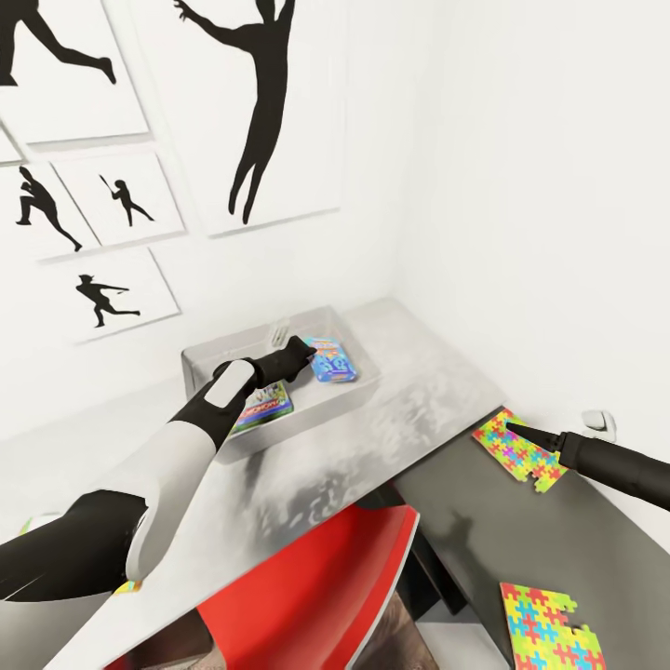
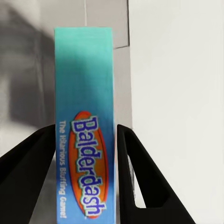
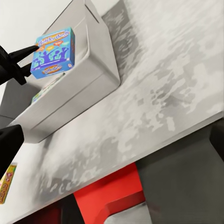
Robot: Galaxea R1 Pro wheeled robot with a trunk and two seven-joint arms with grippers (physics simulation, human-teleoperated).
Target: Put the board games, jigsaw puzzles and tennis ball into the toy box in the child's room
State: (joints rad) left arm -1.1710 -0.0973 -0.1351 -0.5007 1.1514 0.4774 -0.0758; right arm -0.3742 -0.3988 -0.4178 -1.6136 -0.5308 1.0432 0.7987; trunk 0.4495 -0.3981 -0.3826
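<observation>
Closest to the head camera, the left arm's white and black sleeve runs up from the lower left corner toward the toy box (image 1: 216, 355), which sits on the pale part of the table (image 1: 419, 372) against the wall with the silhouette pictures (image 1: 112, 288). At the end of that arm the left gripper (image 1: 302, 358) is clamped on the blue board game (image 1: 333, 361), holding it just over the box's open top; the left wrist view shows both black fingers (image 2: 135, 163) pressed against the broad faces of the carton, printed "Balderdash". Inside the bin, to the left of the held game, another board game (image 1: 263, 406) already lies flat.

Moving right across the lower dark section of the desk, one jigsaw puzzle (image 1: 518, 451) rests near the wall with the right gripper (image 1: 510, 429) hovering at its edge; I cannot tell whether its fingers are apart or together. A second jigsaw puzzle (image 1: 551, 625) lies at the lower right, nearer the camera.

By my reading, one game is in, the blue one is about to be released, and both puzzles wait. No tennis ball is visible.

From its own angle, the right wrist view gives the bin's outer wall and the blue game's printed face (image 3: 53, 51) held above the rim, plus a yellow box edge (image 3: 6, 183) on the table near the left arm, possibly the third game.
</observation>
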